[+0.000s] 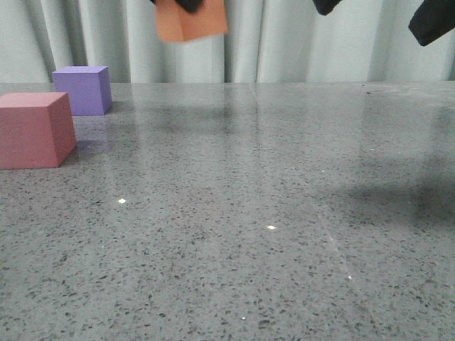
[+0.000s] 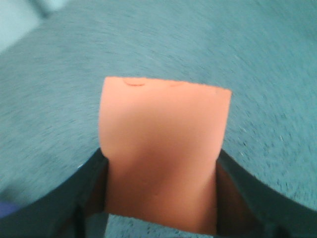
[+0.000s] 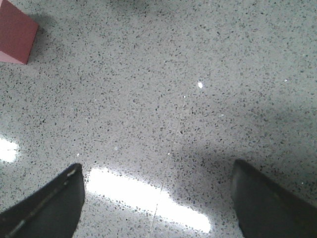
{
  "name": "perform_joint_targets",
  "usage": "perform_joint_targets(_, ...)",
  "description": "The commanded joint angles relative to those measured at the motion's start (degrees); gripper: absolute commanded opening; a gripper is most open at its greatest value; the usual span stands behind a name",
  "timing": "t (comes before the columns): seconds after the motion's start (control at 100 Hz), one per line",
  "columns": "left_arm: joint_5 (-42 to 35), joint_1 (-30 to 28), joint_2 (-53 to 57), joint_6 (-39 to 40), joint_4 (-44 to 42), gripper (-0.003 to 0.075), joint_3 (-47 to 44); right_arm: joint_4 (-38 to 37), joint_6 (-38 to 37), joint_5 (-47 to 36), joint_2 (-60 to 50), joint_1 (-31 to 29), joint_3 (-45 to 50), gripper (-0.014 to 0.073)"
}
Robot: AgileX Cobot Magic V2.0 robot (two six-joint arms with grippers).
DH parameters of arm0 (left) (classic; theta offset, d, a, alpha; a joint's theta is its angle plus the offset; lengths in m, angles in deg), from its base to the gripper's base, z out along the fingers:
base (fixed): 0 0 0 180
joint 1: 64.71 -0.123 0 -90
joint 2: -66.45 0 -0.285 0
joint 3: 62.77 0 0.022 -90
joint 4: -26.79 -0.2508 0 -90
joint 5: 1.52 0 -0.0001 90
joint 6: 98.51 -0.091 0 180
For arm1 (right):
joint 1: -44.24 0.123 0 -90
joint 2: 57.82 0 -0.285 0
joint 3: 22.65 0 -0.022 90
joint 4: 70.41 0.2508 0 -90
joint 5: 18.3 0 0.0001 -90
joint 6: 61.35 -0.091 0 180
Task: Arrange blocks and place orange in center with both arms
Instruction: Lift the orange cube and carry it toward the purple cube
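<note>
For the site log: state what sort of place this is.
Probably a lab or test bench, not a home: a bare speckled stone-look table, a plain pale curtain behind it, and only foam cubes as props, such as the pink-red cube and purple cube.

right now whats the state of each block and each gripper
orange cube: lifted off the table, held between the left gripper's fingers
left gripper: shut on the orange cube
right gripper: open, empty, above the table
pink-red cube: resting on the table, untouched
purple cube: resting on the table behind the pink-red cube
</note>
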Motion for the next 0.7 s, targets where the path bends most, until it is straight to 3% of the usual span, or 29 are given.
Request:
perform_joint_targets(0.0, -3.38, 0.09, 5.88, 14.45, -6.86, 0.0016, 1.94, -0.2, 0.4, -2.87, -1.58, -0.12, -1.39, 0.0601)
perform_joint_targets(0.15, 0.09, -0.42, 8.22, 33.63, -21.49, 0.0016, 1.94, -0.2, 0.4, -2.81, -1.58, -0.12, -1.39, 0.0601)
perform_joint_targets(0.31, 5.42, -0.42, 8.67, 47.16, -32.56, 0.0016, 1.42, -0.14, 0.4, -2.81, -1.58, -0.12, -1.39, 0.0601)
perform_joint_targets(0.49, 10.39, -0.42, 8.67, 54.84, -39.25, 0.0016, -2.75, -0.14, 0.4, -2.81, -1.58, -0.12, -1.39, 0.0601)
perform_joint_targets(0.69, 9.15, -0.42, 8.67, 57.67, -40.17, 0.0016, -8.15, -0.14, 0.4, -2.81, -1.58, -0.12, -1.39, 0.0601)
